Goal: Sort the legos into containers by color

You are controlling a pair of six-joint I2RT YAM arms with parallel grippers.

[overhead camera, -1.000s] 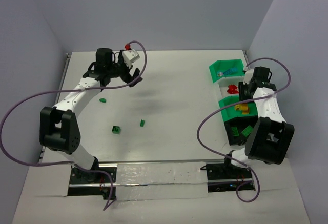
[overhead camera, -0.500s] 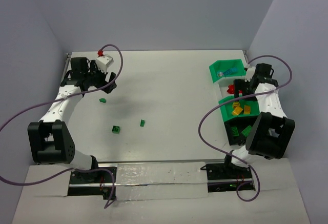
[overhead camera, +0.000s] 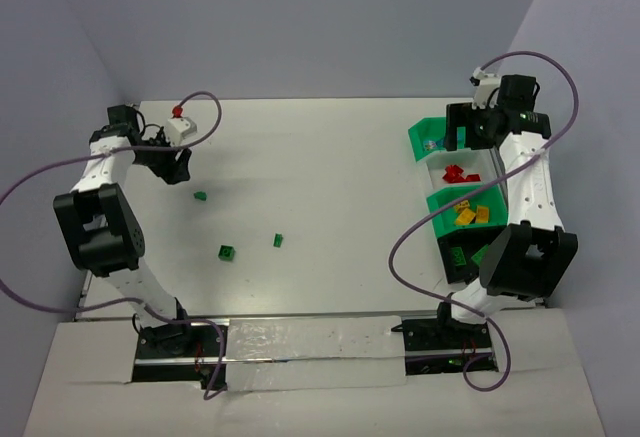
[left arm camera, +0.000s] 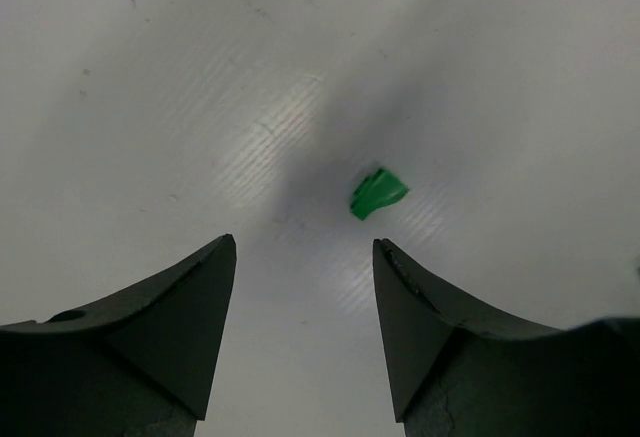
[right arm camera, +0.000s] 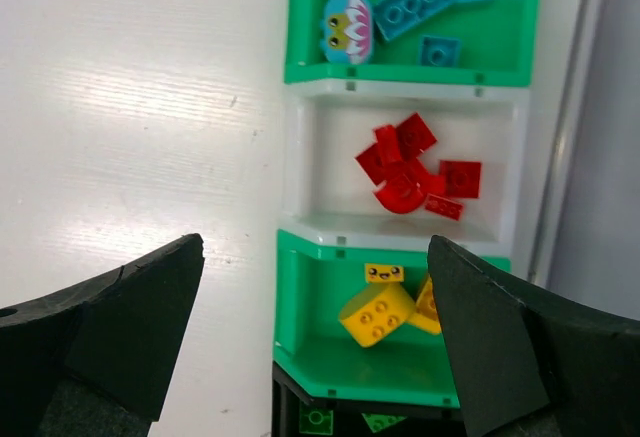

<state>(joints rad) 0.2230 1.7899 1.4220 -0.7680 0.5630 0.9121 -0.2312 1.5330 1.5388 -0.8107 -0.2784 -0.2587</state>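
Three green legos lie loose on the white table: one (overhead camera: 200, 196) close to my left gripper (overhead camera: 173, 163), two more (overhead camera: 227, 252) (overhead camera: 278, 240) nearer the middle. In the left wrist view that first green lego (left arm camera: 378, 193) lies just ahead of my left gripper (left arm camera: 304, 241), slightly right of the gap; the jaws are open and hold nothing. My right gripper (overhead camera: 462, 129) hangs wide open and empty above the containers. Below my right gripper (right arm camera: 315, 242) are a green container (right arm camera: 505, 42) with blue legos (right arm camera: 415, 2), a white one (right arm camera: 320, 177) with red legos (right arm camera: 405, 167), and a green one (right arm camera: 310, 317) with yellow legos (right arm camera: 378, 314).
A dark container (overhead camera: 452, 247) with green legos (overhead camera: 483, 254) ends the row on the near side. A blue toy face (right arm camera: 348, 27) lies among the blue legos. The containers line the table's right edge. Purple cables loop off both arms. Walls close off the left, back and right.
My left arm swung from the back middle to the far left corner and its jaws narrowed. My right gripper opened wide, rose from over the yellow container and drew back toward the far end.
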